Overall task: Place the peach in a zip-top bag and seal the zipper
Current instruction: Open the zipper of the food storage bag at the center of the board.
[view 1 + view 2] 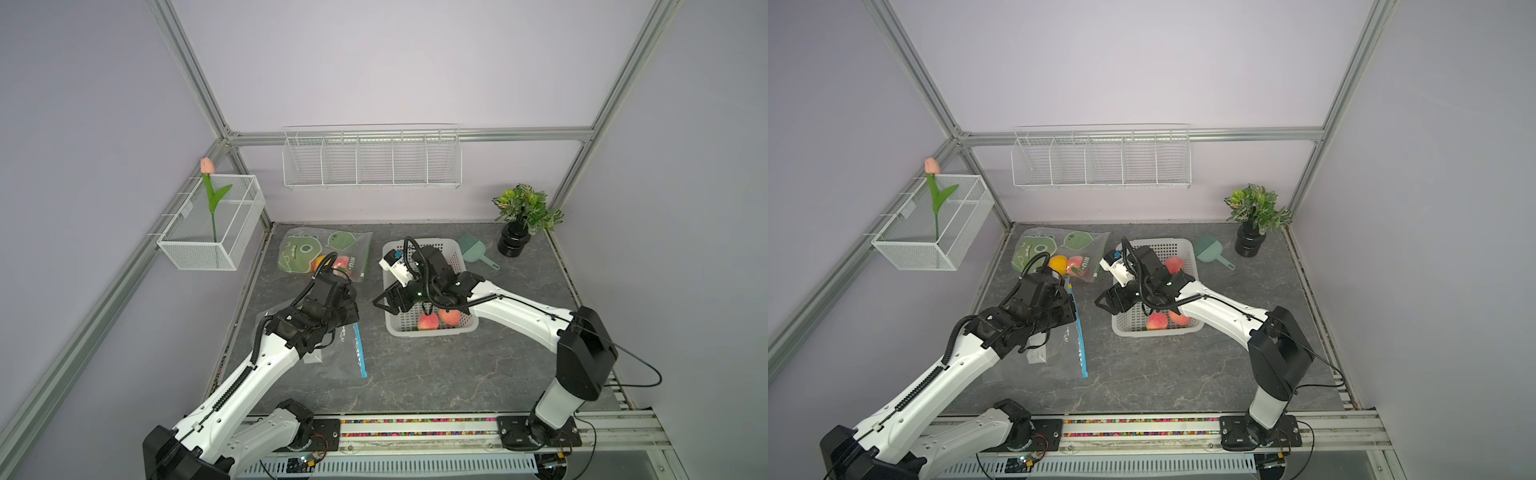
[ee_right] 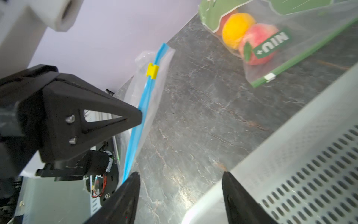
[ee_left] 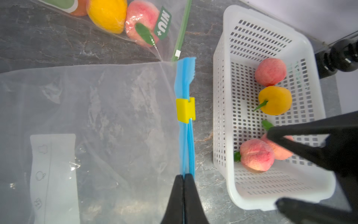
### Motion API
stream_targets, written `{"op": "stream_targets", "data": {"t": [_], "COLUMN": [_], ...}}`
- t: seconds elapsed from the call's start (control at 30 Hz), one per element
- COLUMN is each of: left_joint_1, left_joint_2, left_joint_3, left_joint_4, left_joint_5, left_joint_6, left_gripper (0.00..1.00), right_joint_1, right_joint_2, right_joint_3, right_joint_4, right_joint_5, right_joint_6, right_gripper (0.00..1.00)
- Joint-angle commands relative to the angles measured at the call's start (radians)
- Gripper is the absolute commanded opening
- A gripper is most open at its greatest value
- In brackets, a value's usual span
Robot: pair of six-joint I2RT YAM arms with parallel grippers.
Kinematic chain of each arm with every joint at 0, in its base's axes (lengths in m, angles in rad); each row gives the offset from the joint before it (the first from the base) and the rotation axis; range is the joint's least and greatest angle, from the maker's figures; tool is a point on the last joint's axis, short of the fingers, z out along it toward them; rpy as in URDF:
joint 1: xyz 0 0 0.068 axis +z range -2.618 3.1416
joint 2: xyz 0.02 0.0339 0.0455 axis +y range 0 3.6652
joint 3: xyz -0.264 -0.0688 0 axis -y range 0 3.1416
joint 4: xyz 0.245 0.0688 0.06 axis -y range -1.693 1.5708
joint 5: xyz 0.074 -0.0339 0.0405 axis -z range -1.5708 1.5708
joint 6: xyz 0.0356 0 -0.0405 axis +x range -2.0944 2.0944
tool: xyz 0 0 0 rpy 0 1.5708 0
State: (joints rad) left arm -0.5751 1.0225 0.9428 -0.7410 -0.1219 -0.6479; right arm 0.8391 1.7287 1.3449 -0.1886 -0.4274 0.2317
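With the left tool closed on the blue zipper strip of the limp zip-top bag beside the basket, the right tool, open and empty just outside the basket, should take hold of the bag too.

Both top views are bright and evenly lit from overhead; the arms throw only faint, diffuse shade on the grey tabletop. The frame rails splay toward the upper corners (wide-angle stretch). In the left wrist view the clear bag shows pale glare patches, and the left gripper is out of focus. The right wrist view is softer, and the basket is blurred.
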Motion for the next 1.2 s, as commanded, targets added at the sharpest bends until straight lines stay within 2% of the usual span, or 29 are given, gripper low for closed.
{"op": "stream_targets", "data": {"t": [0.0, 0.37, 0.77, 0.87, 1.03, 1.17], "left_joint_1": [0.005, 0.005, 0.006, 0.005, 0.005, 0.006], "left_joint_2": [0.008, 0.009, 0.004, 0.004, 0.012, 0.016], "left_joint_3": [0.034, 0.045, 0.046, 0.053, 0.065, 0.065], "left_joint_4": [0.028, 0.029, 0.047, 0.046, 0.024, -0.003], "left_joint_5": [0.019, 0.046, 0.102, 0.119, 0.14, 0.181], "left_joint_6": [-0.023, -0.026, -0.035, -0.029, 0.016, 0.061], "left_gripper": [0.0, 0.0, 0.0, 0.0, 0.0, 0.0], "right_joint_1": [0.033, 0.058, 0.061, 0.062, 0.063, 0.063], "right_joint_2": [0.034, 0.103, 0.148, 0.154, 0.149, 0.126], "right_joint_3": [0.041, 0.086, 0.114, 0.118, 0.117, 0.103], "right_joint_4": [0.02, 0.012, -0.021, -0.034, -0.026, -0.001], "right_joint_5": [-0.053, -0.03, 0.005, 0.021, 0.007, -0.009], "right_joint_6": [0.037, 0.05, 0.056, 0.06, 0.081, 0.114], "right_gripper": [0.66, 0.48, 0.43, 0.36, 0.09, 0.07]}}
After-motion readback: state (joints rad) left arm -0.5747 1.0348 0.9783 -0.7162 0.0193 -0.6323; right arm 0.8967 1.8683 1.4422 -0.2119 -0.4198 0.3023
